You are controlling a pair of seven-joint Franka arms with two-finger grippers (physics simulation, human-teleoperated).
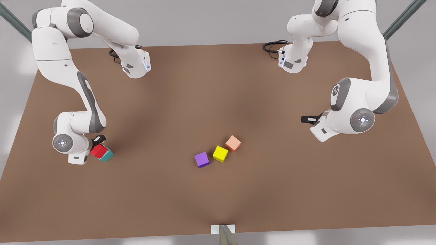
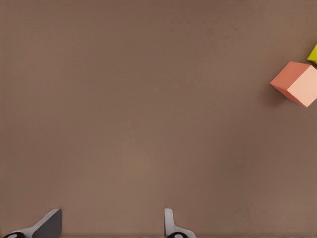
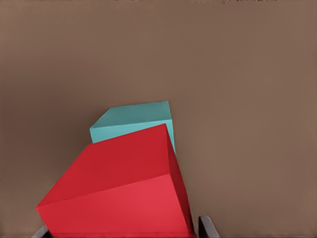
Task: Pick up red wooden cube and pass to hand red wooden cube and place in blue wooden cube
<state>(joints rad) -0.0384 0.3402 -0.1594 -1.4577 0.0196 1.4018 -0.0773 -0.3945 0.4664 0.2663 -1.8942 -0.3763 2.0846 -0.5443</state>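
Right tool (image 1: 98, 144) grips the small matte red wooden cube (image 3: 119, 193) directly above the teal-blue wooden cube (image 3: 132, 121), aligned for stacking; left tool (image 2: 111, 225), well apart, waits with fingers spread.

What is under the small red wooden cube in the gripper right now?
The teal blue wooden cube sits below the red wooden cube, which the right gripper holds. The red cube covers most of it, so contact cannot be told. The left gripper waits apart.

Red wooden cube (image 1: 98, 150) bright red, blue wooden cube (image 1: 107, 155) teal, others purple (image 1: 202, 159), yellow (image 1: 220, 153), salmon-orange (image 1: 233, 143); brown table (image 1: 218, 102)
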